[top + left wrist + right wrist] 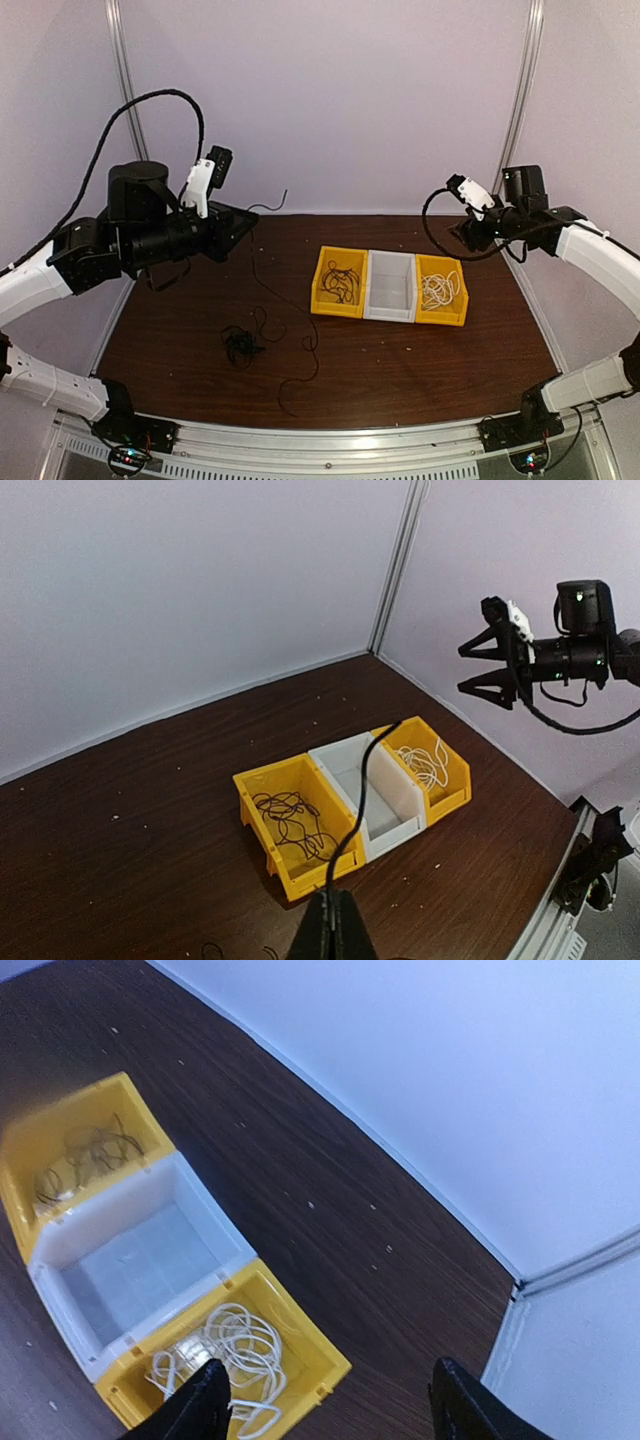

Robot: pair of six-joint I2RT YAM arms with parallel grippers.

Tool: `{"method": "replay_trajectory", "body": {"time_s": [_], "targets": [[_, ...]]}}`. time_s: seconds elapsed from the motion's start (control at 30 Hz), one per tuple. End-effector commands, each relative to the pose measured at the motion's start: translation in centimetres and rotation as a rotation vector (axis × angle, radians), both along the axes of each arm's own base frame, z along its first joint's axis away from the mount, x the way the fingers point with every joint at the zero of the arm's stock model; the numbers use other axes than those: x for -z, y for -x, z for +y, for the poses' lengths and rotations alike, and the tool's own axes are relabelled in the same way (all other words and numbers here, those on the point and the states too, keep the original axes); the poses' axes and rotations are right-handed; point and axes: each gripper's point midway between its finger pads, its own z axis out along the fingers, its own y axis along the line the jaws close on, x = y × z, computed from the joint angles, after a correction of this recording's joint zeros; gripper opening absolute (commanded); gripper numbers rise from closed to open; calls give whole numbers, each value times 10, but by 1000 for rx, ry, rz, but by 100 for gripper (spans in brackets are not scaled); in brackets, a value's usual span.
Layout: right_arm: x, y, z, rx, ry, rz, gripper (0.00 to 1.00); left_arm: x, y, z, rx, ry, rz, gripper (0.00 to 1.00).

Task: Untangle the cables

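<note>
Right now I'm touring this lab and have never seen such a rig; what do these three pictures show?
Two robot arms stand at a brown table. One picture looks down from above; the other two come from cameras on the wrists. The left gripper is shut on a black cable that hangs to the table, near a small black tangle. The right gripper is open, holding nothing. Three bins sit side by side: yellow bin with black cables, empty white bin, second yellow bin with white cable.
</note>
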Motion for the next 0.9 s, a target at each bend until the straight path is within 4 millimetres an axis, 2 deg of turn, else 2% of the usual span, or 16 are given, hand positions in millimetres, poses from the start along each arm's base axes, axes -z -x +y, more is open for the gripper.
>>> {"method": "replay_trajectory", "body": {"time_s": [0.0,0.17,0.3,0.4,0.5,0.6,0.67,0.77,0.87], "targets": [[-27,55,80,-450,-280,87,66,28,2,-2,10,9,28,0],[-30,105,152,-791,-489,225,57,38,0,-7,5,94,24,0],[-6,122,211,-899,-442,312,55,44,-10,-9,-41,99,48,0],[16,143,243,-980,-409,384,52,43,-10,-6,-61,128,62,0],[43,169,266,-1055,-384,475,51,41,-11,2,-94,160,72,0],[68,205,287,-1157,-288,512,54,41,-10,6,-112,169,78,0],[80,221,301,-1185,-220,504,59,41,-10,10,-126,177,84,0],[91,221,319,-1125,-213,486,60,42,-9,15,-142,202,86,0],[103,220,327,-1094,-215,506,59,39,-8,22,-159,223,85,0]]}}
